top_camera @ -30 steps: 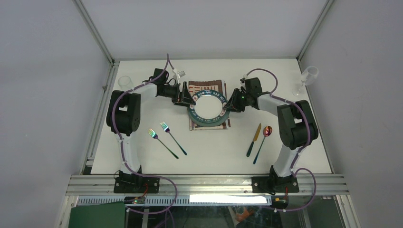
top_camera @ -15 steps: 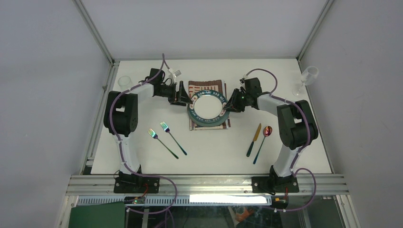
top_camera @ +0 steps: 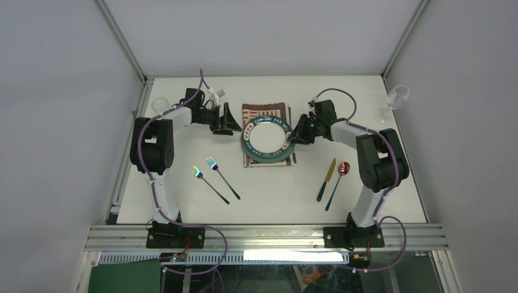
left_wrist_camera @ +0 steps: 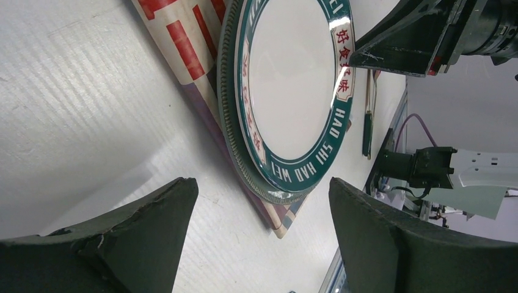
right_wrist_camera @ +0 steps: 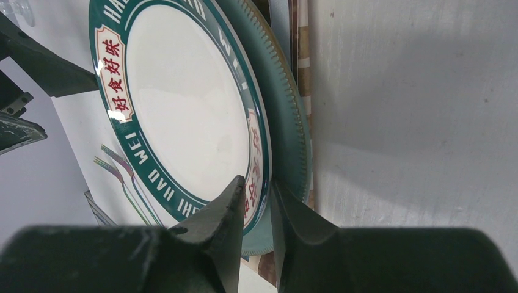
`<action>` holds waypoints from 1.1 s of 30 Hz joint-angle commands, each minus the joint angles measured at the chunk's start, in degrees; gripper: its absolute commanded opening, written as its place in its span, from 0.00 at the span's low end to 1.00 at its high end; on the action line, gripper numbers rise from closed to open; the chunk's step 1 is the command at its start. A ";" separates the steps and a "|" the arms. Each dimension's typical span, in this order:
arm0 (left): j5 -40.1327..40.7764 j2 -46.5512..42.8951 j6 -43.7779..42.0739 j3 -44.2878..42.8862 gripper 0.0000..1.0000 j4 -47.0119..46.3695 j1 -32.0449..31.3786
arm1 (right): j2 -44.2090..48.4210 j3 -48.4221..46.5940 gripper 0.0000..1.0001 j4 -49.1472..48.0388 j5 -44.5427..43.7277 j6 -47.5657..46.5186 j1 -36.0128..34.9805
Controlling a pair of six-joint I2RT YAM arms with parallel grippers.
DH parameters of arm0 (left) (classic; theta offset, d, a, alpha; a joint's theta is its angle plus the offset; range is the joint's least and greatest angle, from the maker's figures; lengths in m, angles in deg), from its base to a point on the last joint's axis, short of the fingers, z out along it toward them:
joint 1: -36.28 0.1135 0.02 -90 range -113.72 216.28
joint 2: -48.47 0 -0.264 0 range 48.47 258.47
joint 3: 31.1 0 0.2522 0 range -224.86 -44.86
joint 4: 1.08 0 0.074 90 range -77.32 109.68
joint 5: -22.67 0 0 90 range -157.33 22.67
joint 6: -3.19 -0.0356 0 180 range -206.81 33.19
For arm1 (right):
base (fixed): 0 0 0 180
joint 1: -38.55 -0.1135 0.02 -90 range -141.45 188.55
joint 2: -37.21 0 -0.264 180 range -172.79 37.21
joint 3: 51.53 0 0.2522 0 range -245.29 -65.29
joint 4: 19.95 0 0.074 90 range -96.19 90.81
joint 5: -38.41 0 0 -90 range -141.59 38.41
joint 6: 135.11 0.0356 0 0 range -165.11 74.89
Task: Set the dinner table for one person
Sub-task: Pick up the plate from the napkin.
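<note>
On the white dinner table (top_camera: 275, 189) a teal-rimmed plate (top_camera: 266, 139) with a white centre lies on a striped placemat (top_camera: 264, 110). My right gripper (top_camera: 294, 136) is shut on the plate's right rim. In the right wrist view its fingers (right_wrist_camera: 227, 207) pinch the rim of the plate (right_wrist_camera: 183, 104), one above and one below. My left gripper (top_camera: 228, 119) stands open to the left of the plate, apart from it. In the left wrist view the plate (left_wrist_camera: 293, 91) and placemat (left_wrist_camera: 183, 43) lie beyond that gripper's (left_wrist_camera: 262, 186) spread fingers.
Two iridescent forks (top_camera: 211, 177) lie at the front left. A knife (top_camera: 326, 179) and a spoon (top_camera: 338, 183) lie at the front right. A clear tumbler (top_camera: 160, 105) stands at the back left, a stemmed glass (top_camera: 396, 99) at the back right edge.
My left gripper has drawn back to the left, away from the plate's left rim. The right gripper stays shut on the right rim and the plate has barely shifted.
</note>
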 commanded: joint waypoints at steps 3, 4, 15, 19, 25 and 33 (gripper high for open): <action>-2.06 -1.94 2.07 -0.37 0.83 -1.58 -1.36 | 1.59 0.06 0.24 -1.02 0.79 -0.72 -0.17; -2.11 -1.89 2.15 -0.40 0.83 -1.58 -1.53 | 1.66 0.09 0.24 -1.08 0.79 -0.71 -0.13; -2.23 -2.60 2.36 -1.01 0.83 -1.94 -3.96 | 2.29 0.27 0.22 -0.73 0.60 -0.62 -0.10; -1.89 -2.89 2.50 -1.06 0.84 -2.01 -4.67 | 2.47 0.39 0.22 -0.59 0.52 -0.63 -0.10; -3.17 -3.46 3.25 -1.01 0.84 -2.38 -5.53 | 2.39 0.39 0.21 -0.66 0.61 -0.53 -0.11; -3.93 -3.80 2.76 -1.01 0.84 -2.42 -6.36 | 1.95 0.59 0.21 -1.15 0.88 -0.36 -0.18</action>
